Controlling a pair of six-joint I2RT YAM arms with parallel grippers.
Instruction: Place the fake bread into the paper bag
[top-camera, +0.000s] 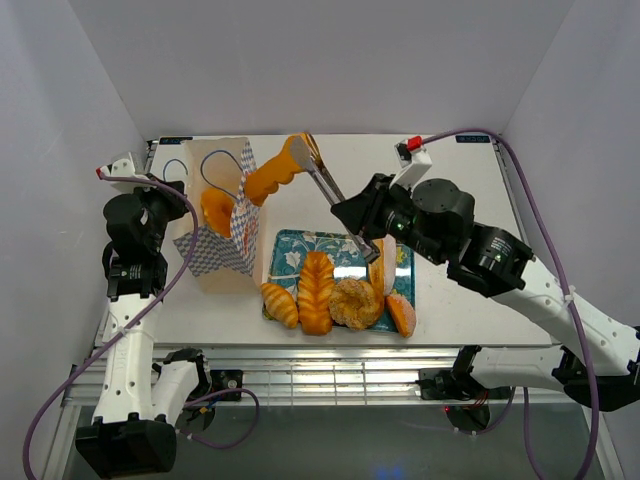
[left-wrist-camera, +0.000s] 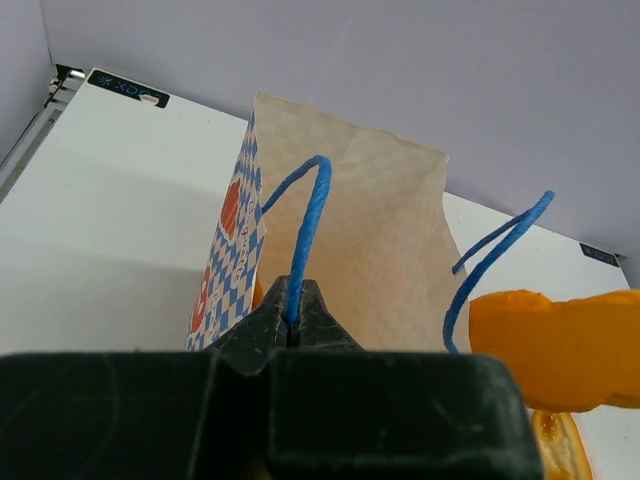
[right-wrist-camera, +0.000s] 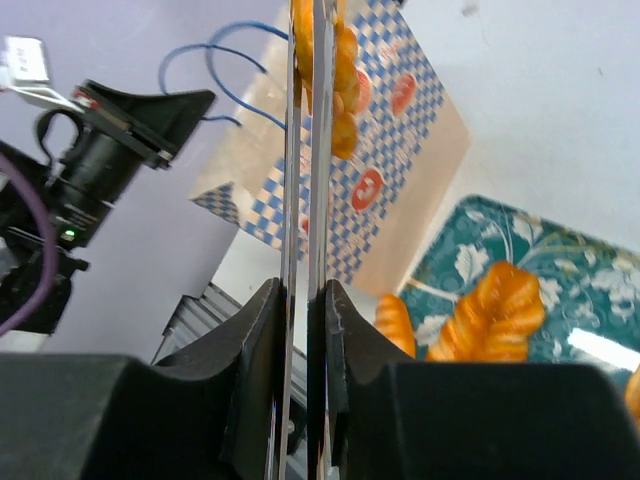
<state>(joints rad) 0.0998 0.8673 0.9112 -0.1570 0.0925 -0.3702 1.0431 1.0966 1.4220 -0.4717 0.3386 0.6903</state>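
Pastry (top-camera: 272, 177) in tongs (top-camera: 330, 190), held over paper bag (top-camera: 222, 250) rim.
Right gripper (right-wrist-camera: 305, 300) squeezes the tongs shut on the pastry's end; its glossy shell looks light, stiff and slippery, so grip mid-body. Left gripper (left-wrist-camera: 293, 320) is clamped on the bag's cord handle (left-wrist-camera: 310, 210).

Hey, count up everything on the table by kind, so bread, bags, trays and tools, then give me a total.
Bread pieces: 7 in view
Paper bag: 1
Tray: 1
Tongs: 1
Total: 10
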